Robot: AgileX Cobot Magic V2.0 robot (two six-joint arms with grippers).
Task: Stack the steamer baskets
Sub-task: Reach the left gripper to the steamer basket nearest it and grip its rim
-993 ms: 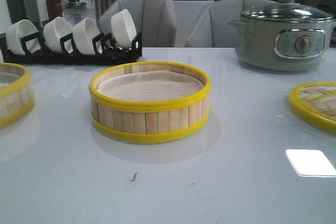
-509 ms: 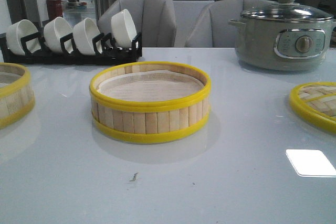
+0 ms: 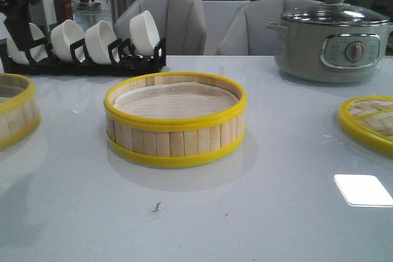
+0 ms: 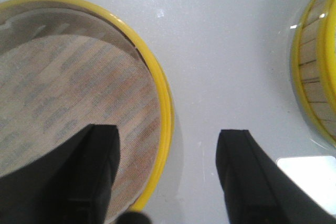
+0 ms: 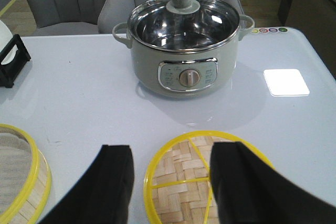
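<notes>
Left pincer (image 4: pixel 168 166) (jaws spread) hovers above white-lined steamer basket (image 4: pixel 163 103) rim.

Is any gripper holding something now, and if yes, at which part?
Nothing is held. The left gripper is open, above a basket's rim; the right gripper is open above the lid.

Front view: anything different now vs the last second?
A dark part of the left arm has entered at the upper left, in front of the leftmost bowl in the rack. Nothing grasped or released. Center steamer basket, left basket, lid and pot have not moved.
</notes>
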